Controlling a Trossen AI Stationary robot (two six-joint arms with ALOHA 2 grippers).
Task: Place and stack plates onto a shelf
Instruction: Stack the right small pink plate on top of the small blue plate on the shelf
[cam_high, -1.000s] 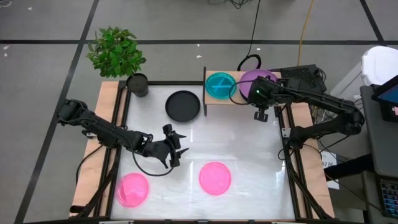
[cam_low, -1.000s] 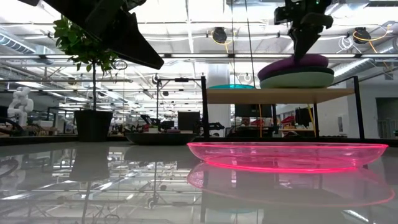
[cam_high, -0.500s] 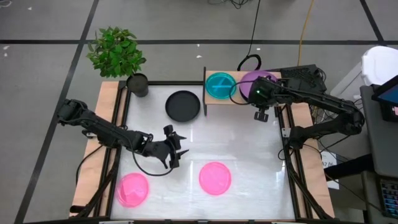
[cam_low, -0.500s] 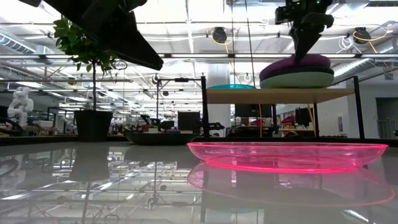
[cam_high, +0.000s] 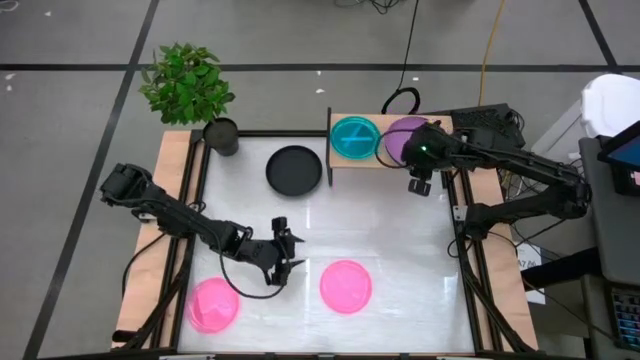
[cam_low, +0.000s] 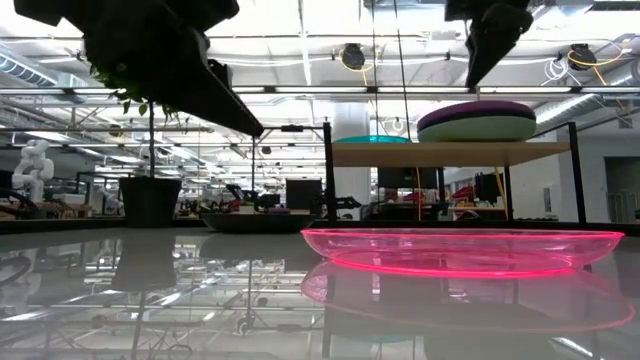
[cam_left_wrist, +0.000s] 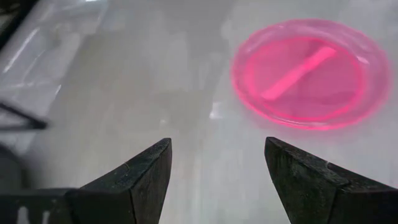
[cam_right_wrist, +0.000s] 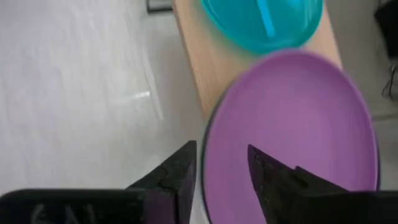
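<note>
The shelf (cam_high: 385, 150) stood at the far edge of the white surface (cam_high: 400, 240), and everything else can be placed from it. On its right half lay the purple plate (cam_high: 400, 136), stacked on a sage green plate (cam_low: 478, 129); in the low view a black plate showed between the two. On the shelf's left half sat a cyan plate (cam_high: 353, 137), just beside the stack. The right gripper (cam_high: 420, 172) hung over the shelf's right front corner, above the purple plate and clear of it; its fingers (cam_right_wrist: 180, 177) were a little apart and held nothing. Left of the shelf, on the surface, rested another black plate (cam_high: 294, 169), with the potted plant (cam_high: 190, 90) farther left still. Well in front of the shelf lay one pink plate (cam_high: 346, 285), and a second pink plate (cam_high: 214, 304) sat off to the front left. The left gripper (cam_high: 283, 262) hovered between those two pink plates, its fingers (cam_left_wrist: 140, 177) spread wide and empty.
</note>
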